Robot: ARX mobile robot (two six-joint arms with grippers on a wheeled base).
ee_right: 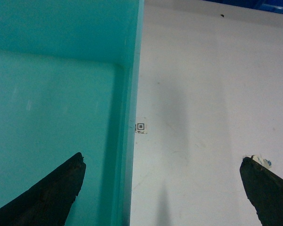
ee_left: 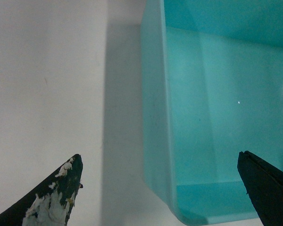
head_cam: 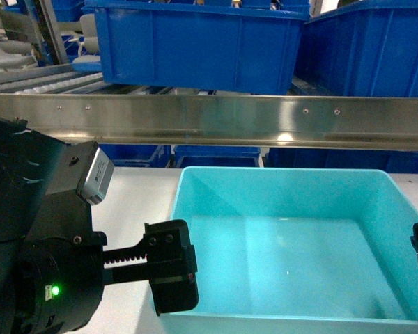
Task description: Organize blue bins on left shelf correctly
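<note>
Turquoise plastic — the blue bin (head_cam: 292, 243) sitting empty on the white worktop (head_cam: 136, 202), just in front of and below the shelf (head_cam: 216, 122) with its steel rail. Probably parked there for a two-sided lift up onto the rack, where darker royal-blue bins (head_cam: 195, 42) are already resting.

Left tool (ee_left: 160, 193) spread wide, straddling the bin's left wall: one finger outside over the worktop, the other inside over the bin floor. Right tool (ee_right: 162, 193) likewise spread, bracketing the right wall — one finger hanging over the bin's interior, the other over bare worktop beside a small square marker (ee_right: 140, 127). Neither pinching anything yet; walls lying between the fingers, not touching them as far as visible.
</note>
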